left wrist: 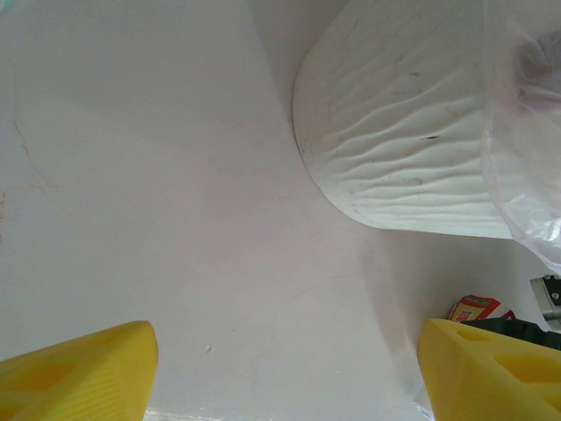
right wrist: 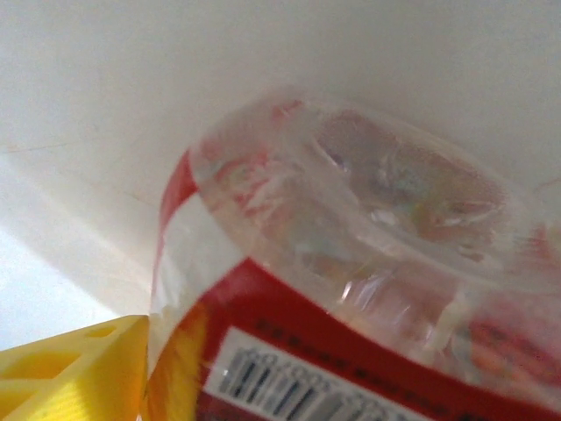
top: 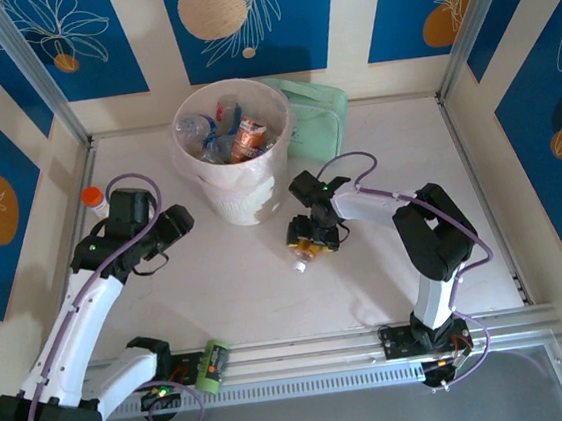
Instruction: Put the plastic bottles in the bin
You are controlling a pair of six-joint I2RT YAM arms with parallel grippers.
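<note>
bottle clearance, state of progress: well advanced, not finished.

item 1, bin (top: 240, 203): cream bucket with a thin bag liner, upper centre of the overhead view. it holds a heap of bottles (top: 236, 133) up to near the rim, clear ones with blue and one copper-red label among them. count not readable. judged as the done share of the task.

item 2, red-labelled bottle (top: 306, 248): lying on the tabletop (top: 230, 296) at centre frame, just lower right of the bin, white cap toward the bottom of the frame. right gripper (top: 315, 233) is down over it. the right wrist view puts the bottle's clear base and barcode label close up, with one yellow jaw against its lower left side. jaws around the bottle; whether they are clenched on it cannot be told. judged the step in hand: grasp, lift, drop in the bin.

item 3, orange-capped bottle (top: 93, 201): upright at the left edge of the tabletop, beside the left arm. outstanding.

item 4, green object (top: 214, 364): on the rail at lower left, seemingly a green bottle. outstanding if so.

item 5, left gripper (left wrist: 289, 381): jaws released, wide apart, nothing between them, aimed at bare tabletop near the bin wall.

item 6, mint-green case (top: 319, 116): behind the bin, upper right of it. not part of the task.
</note>
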